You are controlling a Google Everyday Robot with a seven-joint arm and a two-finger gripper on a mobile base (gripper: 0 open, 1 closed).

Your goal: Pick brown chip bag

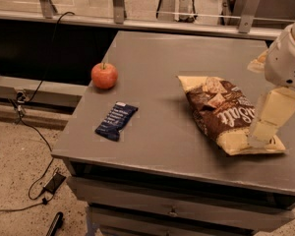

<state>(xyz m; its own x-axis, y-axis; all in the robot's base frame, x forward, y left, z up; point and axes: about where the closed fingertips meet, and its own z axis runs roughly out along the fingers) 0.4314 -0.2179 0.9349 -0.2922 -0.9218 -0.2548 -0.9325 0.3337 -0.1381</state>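
Note:
The brown chip bag (pixel 221 111) lies flat on the right part of the grey table (pixel 167 132), dark brown in the middle with pale yellow ends. My gripper (pixel 261 137) hangs from the white arm at the right edge of the camera view. Its pale finger reaches down over the bag's near right yellow end. I cannot tell whether it touches the bag.
A red apple (pixel 104 75) sits at the table's left side. A small dark blue bar wrapper (pixel 116 120) lies near the front left edge. Drawers run under the table front. Cables lie on the floor at the left. A railing stands behind the table.

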